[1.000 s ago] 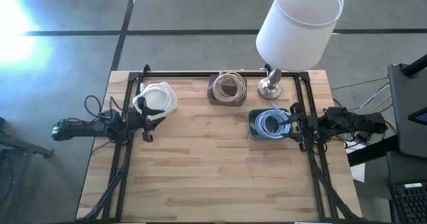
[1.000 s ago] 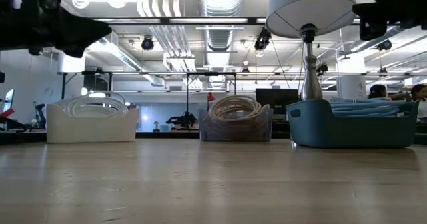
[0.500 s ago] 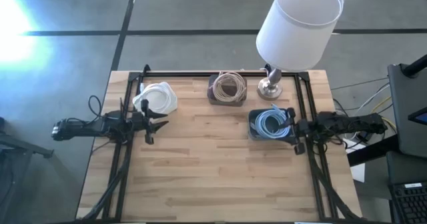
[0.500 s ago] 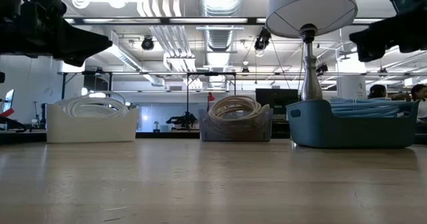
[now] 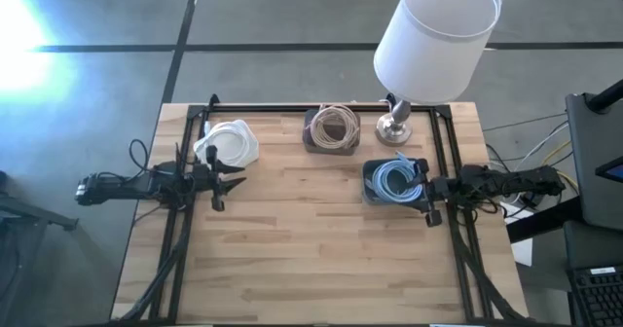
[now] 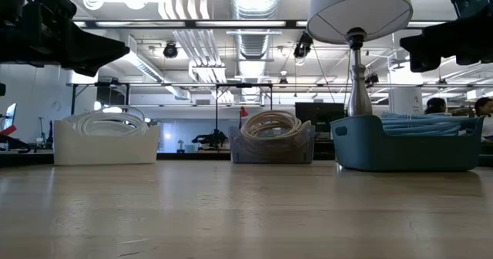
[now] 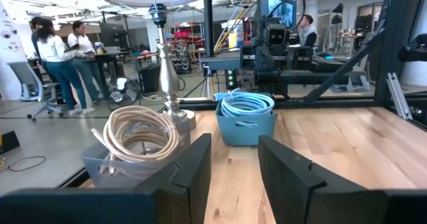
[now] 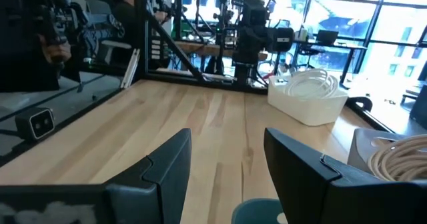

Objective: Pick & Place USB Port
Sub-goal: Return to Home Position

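Three small bins stand on the wooden table, each with a coiled cable lying in it: a white bin (image 5: 229,142) with white cable, a clear bin (image 5: 331,127) with beige cable, and a blue bin (image 5: 392,181) with blue cable. My left gripper (image 5: 234,180) is open and hovers above the table just near of the white bin. My right gripper (image 5: 426,202) is open too and hovers at the blue bin's right near corner. The left wrist view shows the clear bin (image 7: 137,141) and the blue bin (image 7: 245,117) beyond my open left gripper (image 7: 233,177). The right wrist view shows the white bin (image 8: 308,101) beyond my open right gripper (image 8: 227,177).
A table lamp stands on its metal base (image 5: 394,125) at the far edge, between the clear and blue bins, and its white shade (image 5: 438,35) is higher than both. A black frame (image 5: 321,107) runs along the far and side edges. The table's middle and near half (image 5: 311,249) are bare wood.
Both arms have come down a little in the low view. My right gripper has dropped more and shifted slightly toward the near edge, beside the blue bin. My left gripper has turned a little. The bins and cables have not moved.
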Controlling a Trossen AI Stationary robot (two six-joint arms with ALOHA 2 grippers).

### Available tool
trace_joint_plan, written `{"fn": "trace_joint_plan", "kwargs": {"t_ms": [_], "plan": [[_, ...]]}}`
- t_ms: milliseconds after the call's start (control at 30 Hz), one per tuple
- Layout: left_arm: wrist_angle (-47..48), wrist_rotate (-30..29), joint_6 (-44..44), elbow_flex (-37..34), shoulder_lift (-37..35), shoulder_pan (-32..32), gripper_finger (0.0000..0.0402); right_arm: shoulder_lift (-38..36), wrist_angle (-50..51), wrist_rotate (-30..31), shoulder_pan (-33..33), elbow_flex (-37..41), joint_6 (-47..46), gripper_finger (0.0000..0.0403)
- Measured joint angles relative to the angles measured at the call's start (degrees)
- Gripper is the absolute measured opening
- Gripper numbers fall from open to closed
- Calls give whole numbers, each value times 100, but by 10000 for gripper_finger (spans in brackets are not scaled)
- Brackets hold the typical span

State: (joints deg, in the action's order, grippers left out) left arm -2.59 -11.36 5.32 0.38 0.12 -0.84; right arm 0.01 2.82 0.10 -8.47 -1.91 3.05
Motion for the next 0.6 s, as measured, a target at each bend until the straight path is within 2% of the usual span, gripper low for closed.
{"fn": "trace_joint_plan", "kwargs": {"t_ms": [300,600], "plan": [[4,20,2,-4,0,0,128,15,-17,0,0,11,83,185],[3,-24,-74,-4,0,0,128,17,-17,-2,0,11,-273,185]]}}
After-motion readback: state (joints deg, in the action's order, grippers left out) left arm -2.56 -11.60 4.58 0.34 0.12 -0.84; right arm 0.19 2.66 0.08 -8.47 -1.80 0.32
